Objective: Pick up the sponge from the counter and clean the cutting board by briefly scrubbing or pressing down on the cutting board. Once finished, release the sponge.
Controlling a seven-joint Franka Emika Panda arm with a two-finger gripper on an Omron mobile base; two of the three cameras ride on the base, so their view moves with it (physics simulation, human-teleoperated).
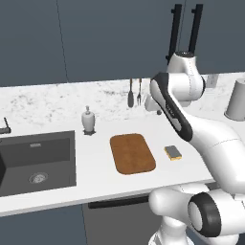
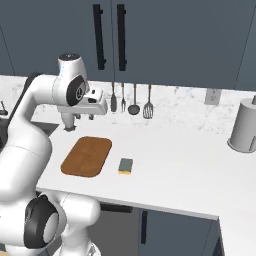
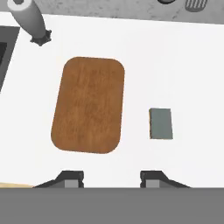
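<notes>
Fingertips (image 3: 73, 178) of the gripper (image 3: 111, 178) are seen spread apart at the bottom of the hand view, nothing held between them, the bare white counter (image 3: 192, 70) lying beneath. The brown cutting board (image 3: 88, 105) is shown flat just beyond the 2 tips, with the sponge (image 3: 160, 123) resting on the counter beside it, close to its edge but not touching. In the right base view the gripper (image 2: 70, 125) is held high above the far end of the board. A soap dispenser (image 1: 88, 119) is placed between the board and the dark sink (image 1: 37, 162). 4 utensils (image 2: 133, 100) are hung on the backsplash, and a grey canister (image 2: 245, 126) is stood further along the counter.
</notes>
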